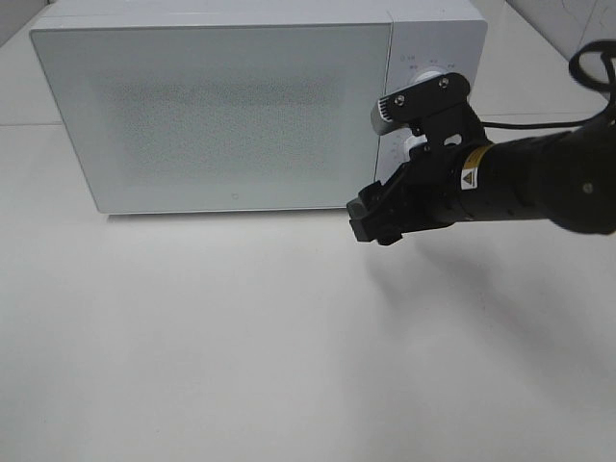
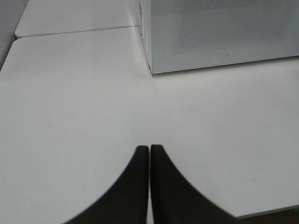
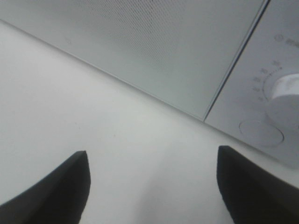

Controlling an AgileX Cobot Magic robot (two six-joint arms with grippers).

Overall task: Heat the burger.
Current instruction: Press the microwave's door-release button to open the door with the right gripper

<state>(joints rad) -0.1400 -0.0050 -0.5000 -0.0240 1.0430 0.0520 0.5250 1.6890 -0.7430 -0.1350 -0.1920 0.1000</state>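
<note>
Since the burger shows in none of your views, you cannot tell where it is. It may sit behind the shut door (image 1: 212,115) of the white microwave (image 1: 428,34), but the frosted front hides the inside. The door's edge next to the control panel runs up and down, and the round button (image 3: 260,133) under the dial (image 3: 289,91) lies just beside that edge. Your right gripper (image 1: 371,219) hangs just in front of that lower corner, its fingers spread wide with nothing between them. So it is the near one for any job at the door or the panel. Your left gripper (image 2: 149,156) is pressed shut with nothing in it, high over the table (image 1: 241,346), well off by the microwave's other end.
</note>
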